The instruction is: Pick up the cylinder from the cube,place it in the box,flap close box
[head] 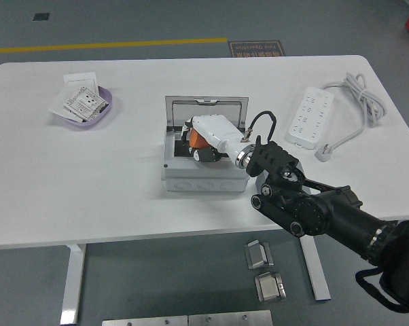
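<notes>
A grey box (203,178) stands mid-table with its lid (206,109) raised at the back. My right hand (203,139), white with a black arm behind it, reaches into the box from the right. Its fingers are curled around an orange cylinder (196,140), which shows under the palm just above the box floor. A dark shape (206,155) lies below the hand inside the box; what it is I cannot tell. The left arm does not appear.
A purple bowl (107,111) holding white cards sits at the far left. A white power strip (310,117) with its coiled cable (359,98) lies at the right. The table's near edge (123,239) runs below the box.
</notes>
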`<state>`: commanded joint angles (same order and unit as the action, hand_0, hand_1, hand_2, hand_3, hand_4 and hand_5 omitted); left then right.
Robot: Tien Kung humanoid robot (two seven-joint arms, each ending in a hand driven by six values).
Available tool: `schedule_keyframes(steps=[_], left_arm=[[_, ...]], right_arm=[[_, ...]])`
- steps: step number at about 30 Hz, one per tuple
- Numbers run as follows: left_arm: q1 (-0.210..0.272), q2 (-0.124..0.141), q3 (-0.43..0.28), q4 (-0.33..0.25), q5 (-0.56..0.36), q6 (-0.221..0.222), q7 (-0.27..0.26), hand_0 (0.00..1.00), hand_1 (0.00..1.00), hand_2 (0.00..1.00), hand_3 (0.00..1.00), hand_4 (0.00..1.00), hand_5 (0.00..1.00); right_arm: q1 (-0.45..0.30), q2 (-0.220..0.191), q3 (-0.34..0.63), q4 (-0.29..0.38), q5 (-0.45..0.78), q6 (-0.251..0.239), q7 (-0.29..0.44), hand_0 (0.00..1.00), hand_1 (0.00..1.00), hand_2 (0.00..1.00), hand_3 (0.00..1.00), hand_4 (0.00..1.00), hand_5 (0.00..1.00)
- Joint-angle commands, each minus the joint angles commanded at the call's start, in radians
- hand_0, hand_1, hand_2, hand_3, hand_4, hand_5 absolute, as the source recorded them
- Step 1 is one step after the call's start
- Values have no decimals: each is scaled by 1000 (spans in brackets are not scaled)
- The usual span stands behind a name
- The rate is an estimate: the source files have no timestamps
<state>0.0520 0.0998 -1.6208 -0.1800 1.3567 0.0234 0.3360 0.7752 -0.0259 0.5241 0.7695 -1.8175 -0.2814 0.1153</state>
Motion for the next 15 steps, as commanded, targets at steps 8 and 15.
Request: schedule_keyframes(steps=[8, 15], left_arm=[[-1, 0, 2, 0, 1, -2, -1, 632, 614, 570, 593, 669, 290], [-5, -2, 6, 0, 1, -4, -3, 632, 614, 570, 593, 669, 289]], right_arm=[[-1, -2, 4, 5, -6, 3, 9, 184, 376, 581, 697, 947, 366], [1, -7, 14, 7, -11, 7, 17, 231, 417, 591, 709, 967, 389]])
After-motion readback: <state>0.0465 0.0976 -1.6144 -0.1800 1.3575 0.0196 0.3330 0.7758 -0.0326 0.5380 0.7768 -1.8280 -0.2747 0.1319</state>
